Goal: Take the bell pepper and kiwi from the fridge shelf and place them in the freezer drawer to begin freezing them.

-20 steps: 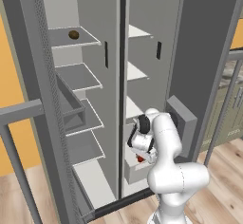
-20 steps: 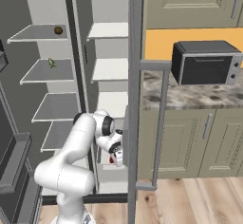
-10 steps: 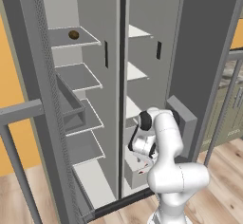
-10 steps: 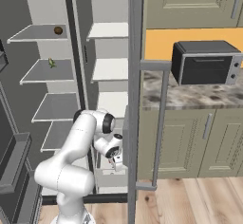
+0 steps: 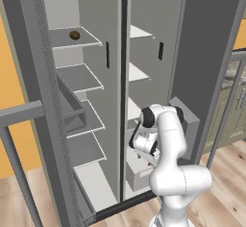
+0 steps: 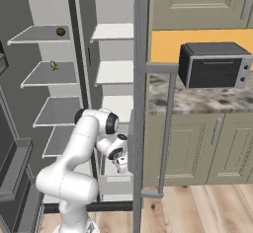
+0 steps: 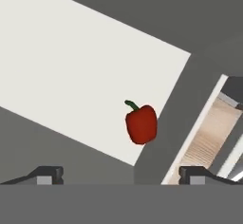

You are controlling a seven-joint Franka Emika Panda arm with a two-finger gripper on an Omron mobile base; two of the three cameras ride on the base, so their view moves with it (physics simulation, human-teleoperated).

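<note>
The red bell pepper [image 7: 141, 123] lies on the pale floor of the freezer drawer [image 7: 71, 66], near its corner. My gripper [image 7: 121, 174] hangs above it, open, with nothing between its fingertips [image 7: 47, 173]. From the base views the gripper [image 5: 146, 153] [image 6: 121, 165] points down over the freezer drawer [image 5: 137, 174] [image 6: 116, 181], low in the right compartment. The brown kiwi [image 5: 74, 35] [image 6: 61, 31] rests on the top shelf of the left compartment, far above the hand.
A thin green-yellow item [image 6: 54, 65] lies on the second left shelf. A darker grey door bin [image 5: 72, 116] juts out on the left door. The open right door [image 5: 202, 67] stands beside the arm. A microwave [image 6: 212, 64] sits on the counter to the right.
The pepper was held in the gripper a second ago; it now lies loose in the drawer and the fingers have spread apart. The hand has shifted slightly over the drawer.
</note>
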